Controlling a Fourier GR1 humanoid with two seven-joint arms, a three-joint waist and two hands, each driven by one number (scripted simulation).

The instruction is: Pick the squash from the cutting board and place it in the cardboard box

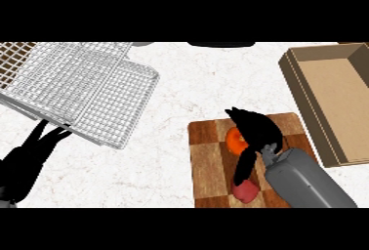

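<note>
squash (234, 139) on cutting board (209, 161), right hand (256, 128) covering it, hold not discernible; left hand (25, 158) resting at lower left, fingers (36, 139) straight, empty; cardboard box (305, 100) beside board.

Squash (234, 140) on cutting board (209, 161); cardboard box (338, 93) right, wire rack (86, 83) left.

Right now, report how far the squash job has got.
Nothing done yet: the brown cardboard box shows no squash inside. In hand: the black right hand covers the orange squash on the checkered wooden cutting board. Remaining: lift, carry to the box, release.
</note>
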